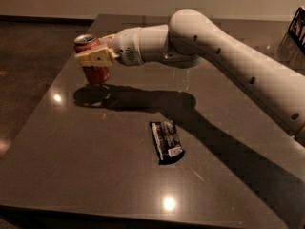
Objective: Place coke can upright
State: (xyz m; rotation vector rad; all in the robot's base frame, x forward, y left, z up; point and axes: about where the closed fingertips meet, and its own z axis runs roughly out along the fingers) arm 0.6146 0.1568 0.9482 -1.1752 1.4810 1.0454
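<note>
The coke can (93, 70), red-orange with a silver top, stands nearly upright at the far left of the dark table (95, 166), its base at or just above the surface. My gripper (95, 58) is shut around the can's upper body, its cream fingers (91, 58) across the can's front. The white arm reaches in from the right across the table's back. The green can is hidden behind the arm.
A flat black snack wrapper (167, 140) lies near the table's middle. A dark object (298, 27) sits at the far right edge. The table's left edge runs close to the can. The arm's shadow falls across the table.
</note>
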